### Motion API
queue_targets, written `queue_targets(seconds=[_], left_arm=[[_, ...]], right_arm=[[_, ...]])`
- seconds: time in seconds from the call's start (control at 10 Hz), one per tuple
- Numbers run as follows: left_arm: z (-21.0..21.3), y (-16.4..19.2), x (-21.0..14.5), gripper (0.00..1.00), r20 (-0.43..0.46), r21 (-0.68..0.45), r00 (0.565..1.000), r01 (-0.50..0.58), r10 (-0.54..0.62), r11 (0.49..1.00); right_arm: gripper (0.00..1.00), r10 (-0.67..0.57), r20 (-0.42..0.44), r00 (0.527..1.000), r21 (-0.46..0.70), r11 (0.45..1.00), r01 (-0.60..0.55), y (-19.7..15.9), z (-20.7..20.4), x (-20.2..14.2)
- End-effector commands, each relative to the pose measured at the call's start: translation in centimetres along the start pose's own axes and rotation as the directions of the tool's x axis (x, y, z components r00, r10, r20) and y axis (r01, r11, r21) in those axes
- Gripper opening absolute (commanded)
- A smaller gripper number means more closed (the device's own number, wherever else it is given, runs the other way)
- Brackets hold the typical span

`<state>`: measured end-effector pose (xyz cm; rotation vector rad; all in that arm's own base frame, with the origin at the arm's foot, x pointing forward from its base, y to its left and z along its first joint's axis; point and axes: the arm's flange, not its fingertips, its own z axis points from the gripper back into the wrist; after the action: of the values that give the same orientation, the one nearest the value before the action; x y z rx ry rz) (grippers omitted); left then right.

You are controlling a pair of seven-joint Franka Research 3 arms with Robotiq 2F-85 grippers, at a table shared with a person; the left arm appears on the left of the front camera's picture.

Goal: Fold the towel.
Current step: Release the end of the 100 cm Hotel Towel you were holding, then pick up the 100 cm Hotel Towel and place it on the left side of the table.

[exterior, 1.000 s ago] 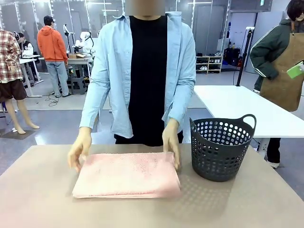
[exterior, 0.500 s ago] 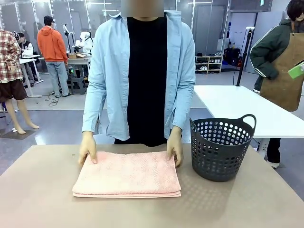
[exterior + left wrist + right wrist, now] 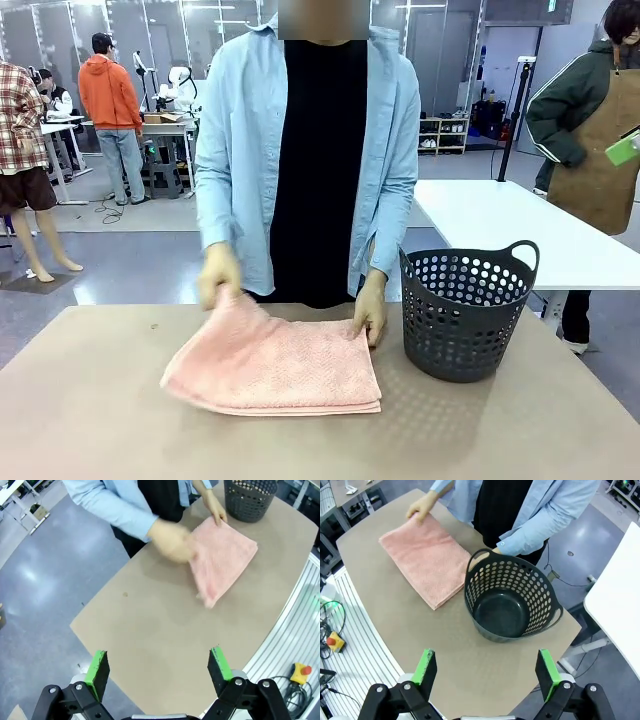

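Heads up: your left tool has its green pads spread wide apart with nothing between them, hanging high over the bare near part of the worktop. The right tool is the same, wide apart and empty, looking down past the dark basket. So neither one is touching anything, and the person across from you is doing the work. In the front view the towel sits mid-frame on the worktop, just left of the basket and not touching it. It's already down to a stacked rectangle, and you can see layered edges along its near side, so I'd say at least one fold is done. The person's lifting hand, toward the left of that frame, has pulled the far-left corner up off the worktop. The pinning hand presses the far-right corner down, right beside the basket wall. My read is that another fold is just starting, probably left side over right, though I can't be sure of the direction. What's left is bringing that raised side across, laying it flat and squaring the edges. Nothing is in the basket.
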<state>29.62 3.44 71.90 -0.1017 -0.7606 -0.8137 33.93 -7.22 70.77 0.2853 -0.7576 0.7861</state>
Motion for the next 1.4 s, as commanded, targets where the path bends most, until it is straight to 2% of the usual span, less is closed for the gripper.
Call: queue_targets(seconds=[0.0,1.3], left_arm=[[0.42,-0.17,0.17,1.00,-0.011,0.012,1.000,-0.017,0.017,1.000],[0.42,-0.17,0.17,1.00,-0.011,0.012,1.000,-0.017,0.017,1.000]], right_arm=[[1.00,-0.022,-0.007,1.000,-0.008,1.000,0.022,-0.01,0.12,0.20],[1.00,-0.022,-0.007,1.000,-0.008,1.000,0.022,-0.01,0.12,0.20]])
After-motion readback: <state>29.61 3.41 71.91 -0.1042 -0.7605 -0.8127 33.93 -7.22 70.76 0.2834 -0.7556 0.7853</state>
